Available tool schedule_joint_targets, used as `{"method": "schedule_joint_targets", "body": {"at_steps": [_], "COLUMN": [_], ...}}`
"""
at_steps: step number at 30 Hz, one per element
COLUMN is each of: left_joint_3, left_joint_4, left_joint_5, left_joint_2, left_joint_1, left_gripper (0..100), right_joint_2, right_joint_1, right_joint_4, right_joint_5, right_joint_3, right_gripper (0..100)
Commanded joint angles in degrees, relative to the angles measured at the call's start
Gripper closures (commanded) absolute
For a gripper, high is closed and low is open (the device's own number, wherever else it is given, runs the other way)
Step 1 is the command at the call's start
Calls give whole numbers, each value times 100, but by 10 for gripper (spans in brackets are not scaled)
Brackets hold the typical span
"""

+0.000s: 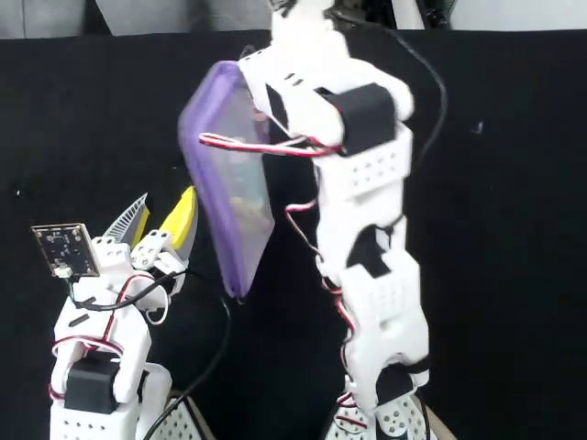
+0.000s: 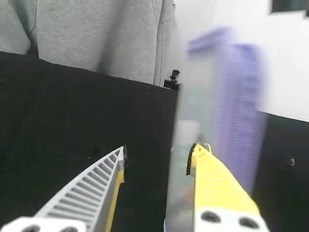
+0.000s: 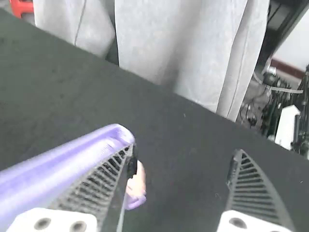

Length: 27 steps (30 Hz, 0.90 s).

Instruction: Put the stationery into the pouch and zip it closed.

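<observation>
Purple pouch (image 1: 225,183): up off black tabletop (image 1: 514,229), hanging tilted against one finger of right end effector (image 3: 183,154).
Right jaws: spread wide, nothing pinched between; pouch likely hooked up for access.
Left end effector (image 2: 159,150): open, empty, just beside pouch, probably placed for zipper.

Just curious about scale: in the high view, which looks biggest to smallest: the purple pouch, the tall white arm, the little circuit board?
1. Tall white arm
2. Purple pouch
3. Circuit board
The arm rises toward the camera, so nearness may inflate it.
</observation>
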Motion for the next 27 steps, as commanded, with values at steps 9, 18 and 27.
{"method": "schedule_joint_targets", "body": {"at_steps": [9,18,27], "left_joint_3": [-66,-101,-391], "left_joint_4": [-141,-114,-396], "left_joint_5": [53,62,114], "left_joint_2": [-9,-9,44], "left_joint_1": [-66,-66,-1235], "left_gripper": [777,777,777], "right_joint_2": [-1956,-2009,-2053], "right_joint_1": [105,229,141], "right_joint_4": [158,149,-659], "right_joint_5": [35,44,44], "right_joint_3": [2519,3653,5543], "right_gripper": [698,698,698]}}
